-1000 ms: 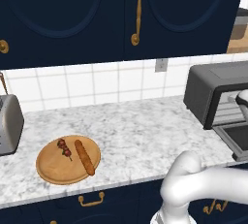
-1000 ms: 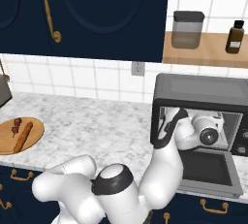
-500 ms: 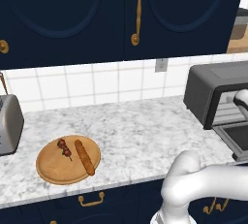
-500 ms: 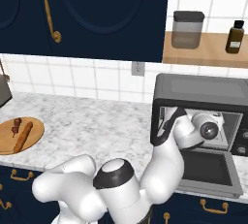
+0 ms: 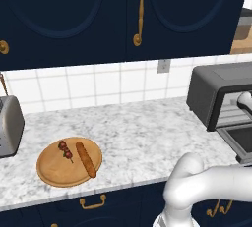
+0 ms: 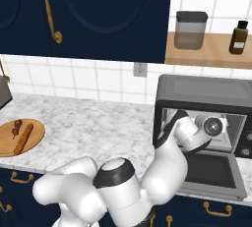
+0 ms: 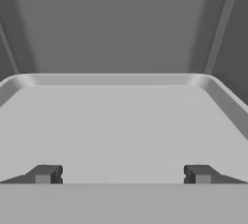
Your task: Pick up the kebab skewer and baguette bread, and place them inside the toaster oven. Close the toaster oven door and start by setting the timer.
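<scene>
Since the earlier frames, only the arm's wrist has shifted slightly at the mouth of the toaster oven (image 6: 202,123); board, food and camera hold their places. Set at the right end of the counter (image 5: 133,132), this dark grey box has its toaster oven door (image 6: 211,174) dropped flat toward the robot, and the arm's hand is reaching into the opening. In the hand view the claw (image 7: 122,174) has both tips spread wide over the bare pale oven floor, grasping nothing.

Neither food item is loaded yet, so my reading is that the arm is finishing with the door and must next go for the food. To do that well, the hand should back straight out of the cavity, clearing the lowered door before it swings, then travel across to the round wooden board (image 5: 51,172) at the counter's left, near the silver pop-up toaster (image 5: 9,125).

On that board the baguette bread (image 5: 85,159) lies flat, its long axis running diagonally, far end up-left toward the wall, near end down-right toward the counter edge. The claw should turn so its fingers close across the loaf's width at mid-length, not along it.

Just beside the loaf on its left, the kebab skewer (image 5: 65,150) lies roughly parallel and much shorter; whether they touch I cannot tell. Being thin, it calls for a low, centred pinch.
</scene>
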Robot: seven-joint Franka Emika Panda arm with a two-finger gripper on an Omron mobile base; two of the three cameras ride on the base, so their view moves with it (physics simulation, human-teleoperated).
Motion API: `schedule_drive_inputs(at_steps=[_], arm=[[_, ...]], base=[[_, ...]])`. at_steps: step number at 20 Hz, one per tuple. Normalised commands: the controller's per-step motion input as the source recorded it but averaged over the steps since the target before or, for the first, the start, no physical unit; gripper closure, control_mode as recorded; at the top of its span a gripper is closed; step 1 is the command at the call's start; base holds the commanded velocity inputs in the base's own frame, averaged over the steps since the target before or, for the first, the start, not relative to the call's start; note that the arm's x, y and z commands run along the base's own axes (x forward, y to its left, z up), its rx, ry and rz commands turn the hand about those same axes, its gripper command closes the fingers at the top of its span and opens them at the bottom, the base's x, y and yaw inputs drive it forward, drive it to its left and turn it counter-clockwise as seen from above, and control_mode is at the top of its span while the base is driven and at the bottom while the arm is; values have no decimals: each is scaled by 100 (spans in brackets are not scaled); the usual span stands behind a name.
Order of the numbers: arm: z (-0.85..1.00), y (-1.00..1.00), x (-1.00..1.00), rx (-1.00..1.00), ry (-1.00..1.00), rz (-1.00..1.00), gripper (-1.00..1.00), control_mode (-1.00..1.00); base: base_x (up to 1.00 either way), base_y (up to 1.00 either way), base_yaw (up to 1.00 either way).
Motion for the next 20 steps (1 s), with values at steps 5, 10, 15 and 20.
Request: schedule_drive_inputs(at_steps=[5,10,15,20], arm=[[-72,-11,-57,0,7,2,-100,-100],[-72,-11,-64,0,13,2,-100,-100],[-66,-10,-66,0,16,1,-100,-100],[-65,-7,-66,0,15,1,-100,-100]], base=[[0,0,0],[0,0,0],[0,0,0],[0,0,0]])
